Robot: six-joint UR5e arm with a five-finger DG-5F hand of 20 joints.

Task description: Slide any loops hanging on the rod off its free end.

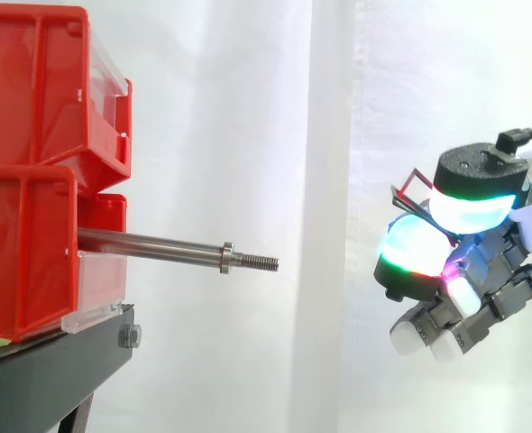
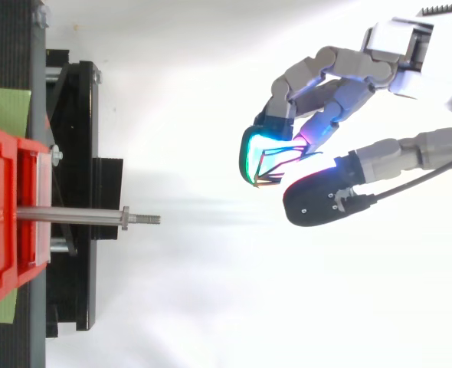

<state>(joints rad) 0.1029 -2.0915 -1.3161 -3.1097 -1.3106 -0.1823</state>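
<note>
The hand pinches several thin dark loops between its thumb pad and a finger pad, fingers curled round them. Out beyond its fingertips, well apart across open white space, the one rod points its threaded free end toward the hand. The rod juts from the lower of two stacked red bins on a black stand.

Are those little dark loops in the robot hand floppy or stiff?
Probably stiff: the dark loops show straight sides and sharp corners while pinched by the hand, like bent wire. They look thin, so they are likely light and easy to drop.
</note>
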